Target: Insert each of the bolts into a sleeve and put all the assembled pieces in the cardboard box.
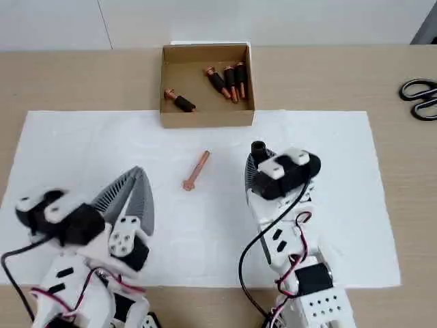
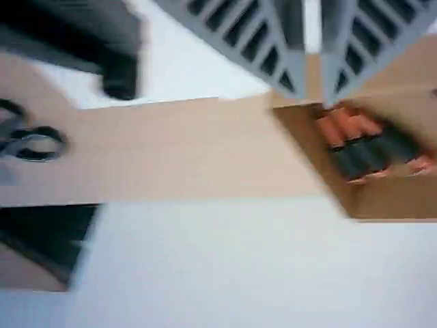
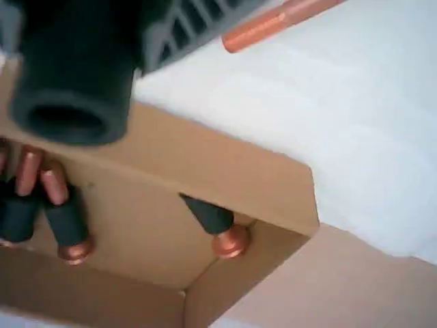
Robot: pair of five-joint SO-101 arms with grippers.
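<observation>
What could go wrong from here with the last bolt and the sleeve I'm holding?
1. The bolt lies loose on the white paper, apart from both claws. Being round, it may roll when the left claw pinches it.
2. The right claw holds the sleeve close to the cardboard box. A careless swing during insertion could knock the box wall or shift the sleeve in the grip.
</observation>
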